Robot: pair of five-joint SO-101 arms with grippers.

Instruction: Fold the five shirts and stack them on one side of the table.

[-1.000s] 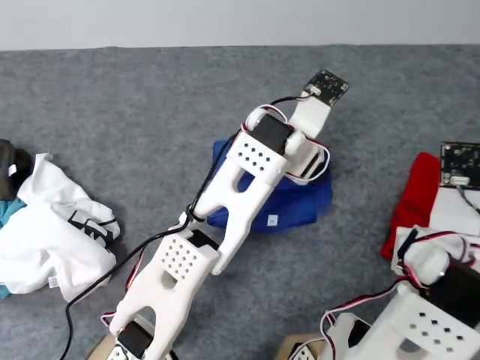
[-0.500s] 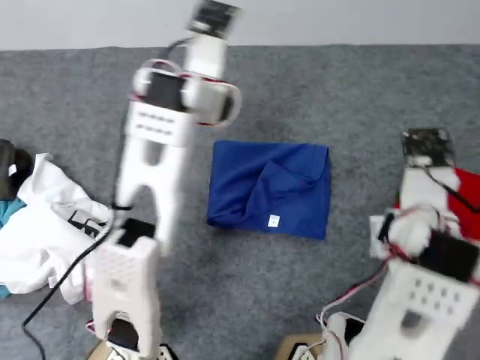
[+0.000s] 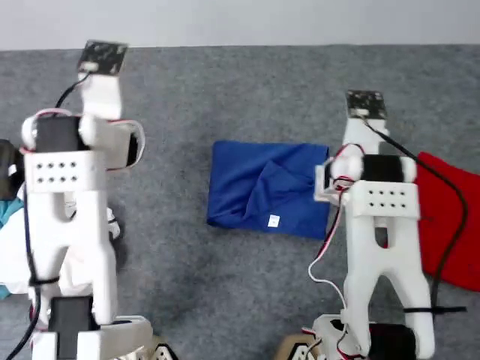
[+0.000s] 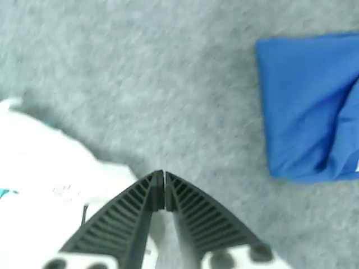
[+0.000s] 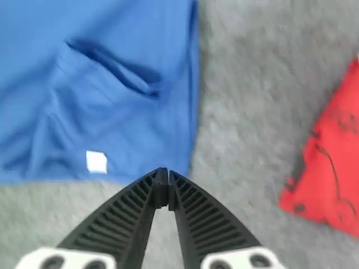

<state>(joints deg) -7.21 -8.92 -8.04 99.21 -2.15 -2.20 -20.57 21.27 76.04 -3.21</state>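
Observation:
A folded blue shirt lies flat in the middle of the grey table. A crumpled white shirt with a teal one under it sits at the left edge, partly hidden by the left arm. A folded red shirt lies at the right. My left gripper is shut and holds nothing, hanging over the edge of the white shirt, with the blue shirt off to one side. My right gripper is shut and holds nothing, just off the blue shirt's edge, beside the red shirt.
A black object pokes in at the far left edge. The right arm stands between the blue and red shirts. Bare grey table stretches behind the blue shirt and in front of it.
The left arm swung away from the blue shirt to the left, over the white pile. The right arm moved in from the right edge to the blue shirt's right side.

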